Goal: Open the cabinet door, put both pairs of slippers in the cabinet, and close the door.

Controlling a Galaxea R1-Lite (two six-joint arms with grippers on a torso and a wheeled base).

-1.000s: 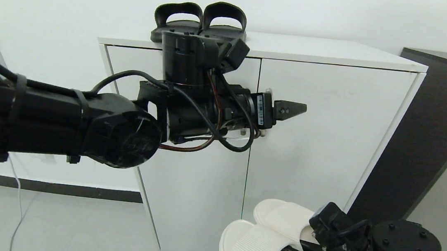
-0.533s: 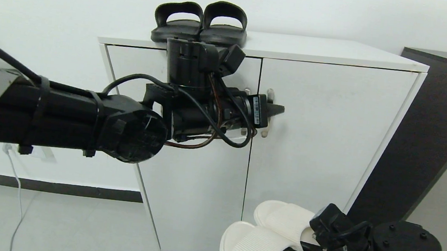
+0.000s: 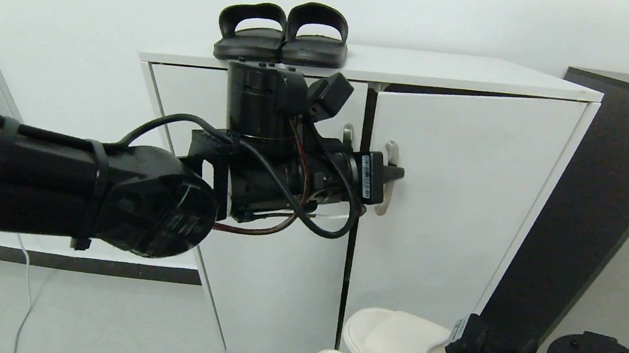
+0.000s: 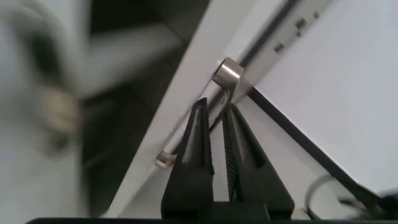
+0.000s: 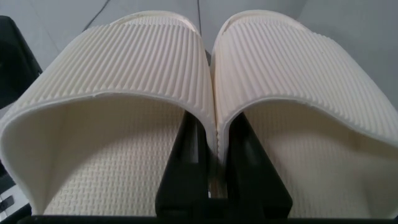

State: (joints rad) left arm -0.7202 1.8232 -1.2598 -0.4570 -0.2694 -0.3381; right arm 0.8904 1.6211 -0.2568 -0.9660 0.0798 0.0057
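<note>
Cabinet door point(image 3: 463, 204), a smooth white panel, stands ajar; the left claw point(image 4: 214, 107) pinches its curved metal handle point(image 4: 227, 72). At its six o'clock, the right claw point(image 5: 214, 146) clamps ribbed cream slippers point(image 5: 124, 87).

Illumination: bright, even, diffuse. Narrow dark shadow under the cabinet top point(image 3: 466, 69), toward 1 o'clock. Left wrist view: surroundings heavily blurred.

Left arm is held out level across the front, with the left gripper point(image 3: 395, 174) clamped on the door handle point(image 3: 391, 149). Right gripper point(image 5: 214, 130) sits low, pinching the white slippers point(image 5: 124, 93) by their inner straps.
</note>
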